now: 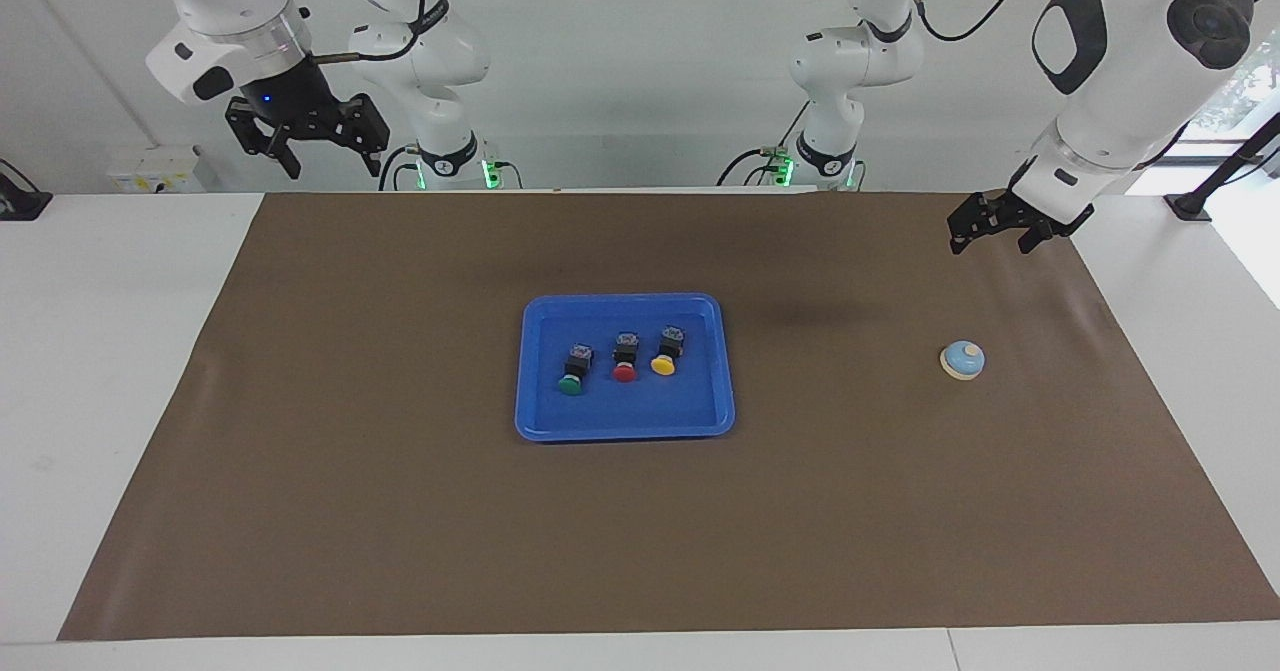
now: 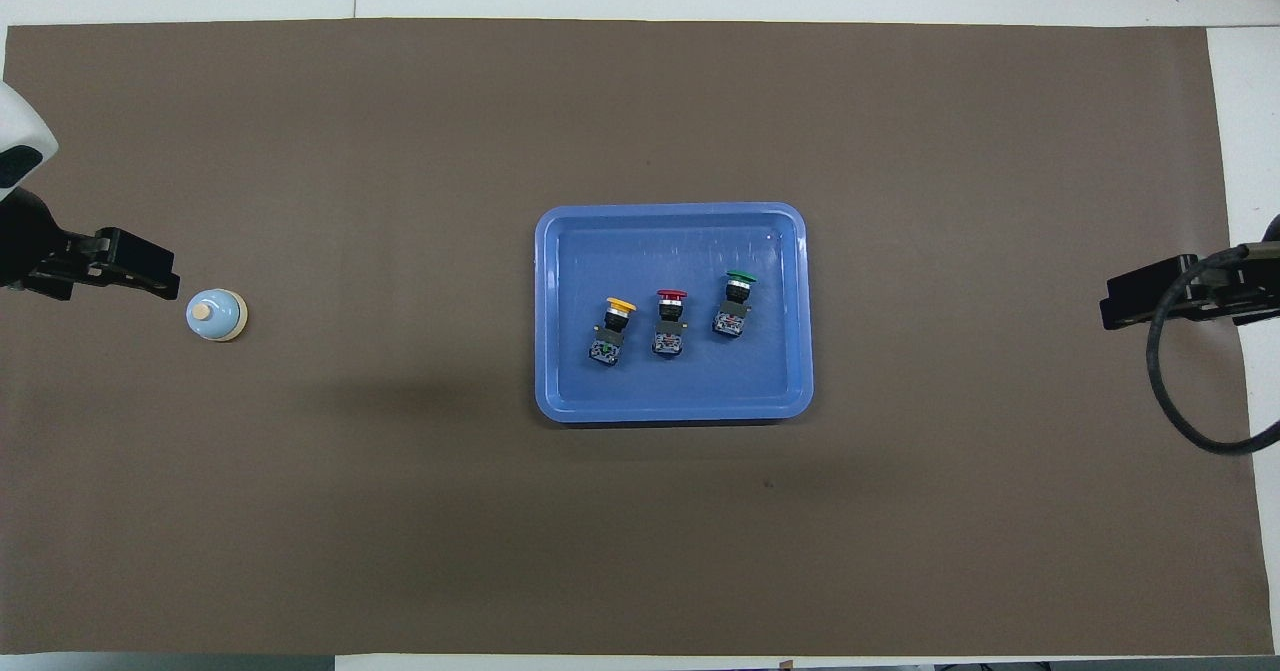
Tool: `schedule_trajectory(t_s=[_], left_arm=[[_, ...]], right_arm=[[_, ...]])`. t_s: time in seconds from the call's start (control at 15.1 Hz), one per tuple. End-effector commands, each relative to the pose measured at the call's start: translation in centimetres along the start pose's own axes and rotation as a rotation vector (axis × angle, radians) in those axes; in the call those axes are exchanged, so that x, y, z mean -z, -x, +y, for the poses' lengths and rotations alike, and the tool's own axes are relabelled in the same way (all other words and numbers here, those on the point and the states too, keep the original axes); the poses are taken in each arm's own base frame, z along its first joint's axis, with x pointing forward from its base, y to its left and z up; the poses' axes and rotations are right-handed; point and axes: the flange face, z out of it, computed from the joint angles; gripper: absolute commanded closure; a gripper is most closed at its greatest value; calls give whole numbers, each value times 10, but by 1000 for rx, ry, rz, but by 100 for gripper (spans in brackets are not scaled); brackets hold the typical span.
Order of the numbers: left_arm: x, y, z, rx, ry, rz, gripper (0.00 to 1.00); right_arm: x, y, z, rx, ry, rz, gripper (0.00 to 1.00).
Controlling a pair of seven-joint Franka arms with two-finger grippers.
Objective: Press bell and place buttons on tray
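The blue tray (image 1: pixel 620 413) (image 2: pixel 670 241) lies mid-table on the brown mat. Three buttons lie in it in a row: green (image 1: pixel 573 371) (image 2: pixel 736 303), red (image 1: pixel 625 359) (image 2: pixel 669 321) and yellow (image 1: pixel 666 351) (image 2: pixel 613 329). The light-blue bell (image 1: pixel 962 359) (image 2: pixel 216 313) stands on the mat toward the left arm's end. My left gripper (image 1: pixel 993 241) (image 2: pixel 165 283) hangs open and empty above the mat close to the bell, not touching it. My right gripper (image 1: pixel 330 163) (image 2: pixel 1110 311) is open and empty, raised high over the right arm's end of the table.
The brown mat (image 1: pixel 400 511) covers most of the white table. A black cable (image 2: pixel 1170 391) loops from the right arm over the mat's edge.
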Motion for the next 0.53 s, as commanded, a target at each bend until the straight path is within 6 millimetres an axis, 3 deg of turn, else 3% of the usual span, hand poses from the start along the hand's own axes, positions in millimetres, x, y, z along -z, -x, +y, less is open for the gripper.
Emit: schedule_trajectory(t_s=[0.0,0.46], left_arm=[[6,4,2,2,-19,-3,0],[7,4,2,3,-13,6,0]], right_arm=[[0,8,3,1,-5,-6,0],[-1,7,3,2,-5,-7,0]])
